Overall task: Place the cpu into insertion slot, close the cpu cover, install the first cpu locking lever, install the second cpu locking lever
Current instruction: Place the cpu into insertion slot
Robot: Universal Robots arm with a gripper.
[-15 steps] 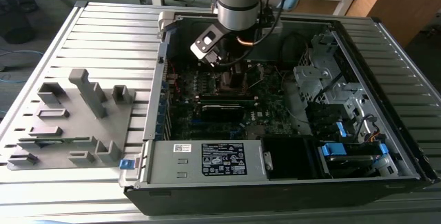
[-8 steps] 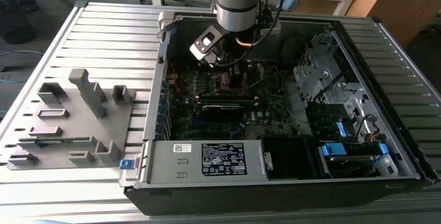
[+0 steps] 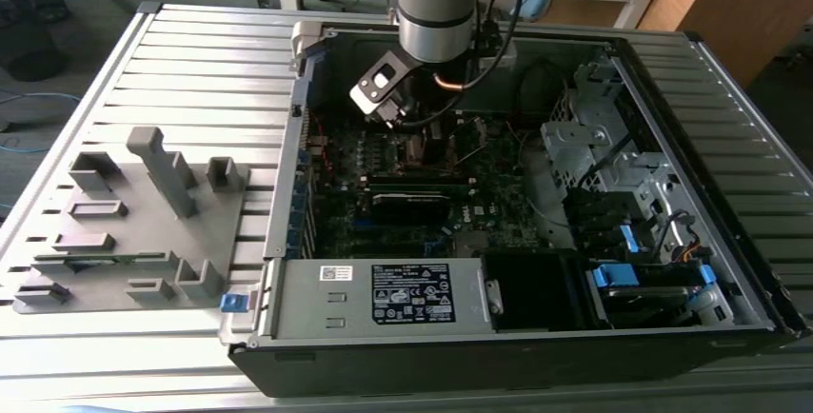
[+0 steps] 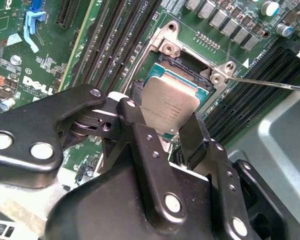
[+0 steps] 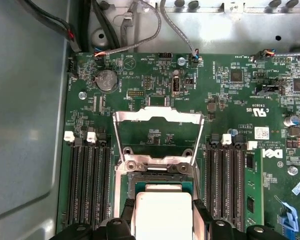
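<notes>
The gripper clamps the cpu by two opposite edges, just over the insertion slot. The chip hides most of the slot, but it is not seated yet. The cpu cover stands open.

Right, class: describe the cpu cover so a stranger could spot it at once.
Inside the open black computer case, find the green motherboard. Between its two banks of long black memory slots, a thin silver metal frame plate is hinged open beside the silver-grey square chip in the claw. Only it frames a square window onto the board.
</notes>
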